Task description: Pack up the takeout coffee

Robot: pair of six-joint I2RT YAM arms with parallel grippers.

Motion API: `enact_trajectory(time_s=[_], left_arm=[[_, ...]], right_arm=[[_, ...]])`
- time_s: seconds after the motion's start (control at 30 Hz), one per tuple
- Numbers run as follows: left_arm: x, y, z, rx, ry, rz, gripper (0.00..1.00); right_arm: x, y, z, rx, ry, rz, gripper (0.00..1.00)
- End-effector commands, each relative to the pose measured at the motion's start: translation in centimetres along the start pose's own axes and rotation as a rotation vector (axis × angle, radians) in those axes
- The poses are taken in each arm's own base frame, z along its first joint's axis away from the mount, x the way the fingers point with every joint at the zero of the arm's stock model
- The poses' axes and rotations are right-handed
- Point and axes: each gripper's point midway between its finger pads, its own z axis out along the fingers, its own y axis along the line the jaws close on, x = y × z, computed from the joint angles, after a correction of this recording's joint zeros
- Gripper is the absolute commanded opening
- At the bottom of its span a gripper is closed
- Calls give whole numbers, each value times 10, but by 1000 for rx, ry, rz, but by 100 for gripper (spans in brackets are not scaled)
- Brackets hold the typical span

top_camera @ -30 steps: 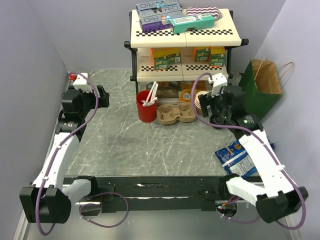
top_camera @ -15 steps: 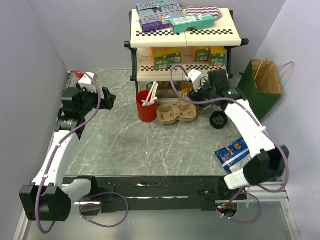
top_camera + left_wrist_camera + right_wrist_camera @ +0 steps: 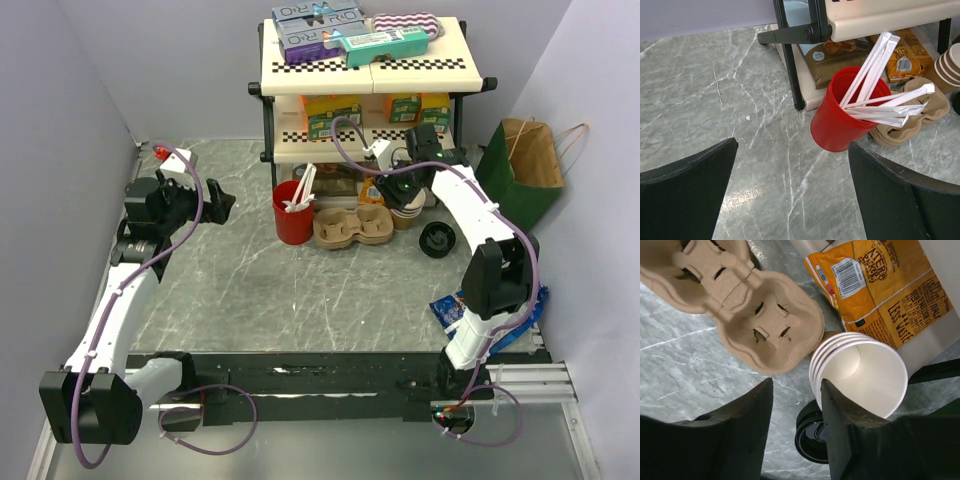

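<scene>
**Right gripper hanging open right by the black lids**

Right gripper is hovering with its jaws moderately apart and nothing between them. The round black lids are lying just behind the fingertips, back toward the arm's base. They're peeking out in the wrist view, with no cup under them.

My guess on handling: the empty paper cups nearby are light. The thin paper wall is probably going to buckle under a hard squeeze, and those plastic lids look slick. I'd be pinching the paper wall around mid-height, below the rim, and going gently.

Just ahead and to the right, a stack of pale lidless cups is sitting nested, smooth and white inside. Ahead-left, a moulded pulp carrier is lying there, tan and rough. Further ahead is a glossy orange snack bag.

Left gripper is idling wide open, with a red cup of stirrers ahead of it.
</scene>
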Motion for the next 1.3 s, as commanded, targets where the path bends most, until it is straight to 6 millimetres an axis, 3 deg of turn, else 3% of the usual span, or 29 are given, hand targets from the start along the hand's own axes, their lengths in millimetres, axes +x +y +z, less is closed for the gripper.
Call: enact_trajectory(time_s=[0.0, 0.47, 1.27], left_arm=[[-10, -5, -5, 22, -38, 18, 99], [-9, 0, 0, 10, -40, -15, 99], [-3, 10, 1, -23, -41, -38, 99]], right_arm=[[-7, -18, -3, 42, -6, 11, 49], [8, -32, 13, 59, 40, 78, 44], [9, -39, 22, 46, 70, 62, 29]])
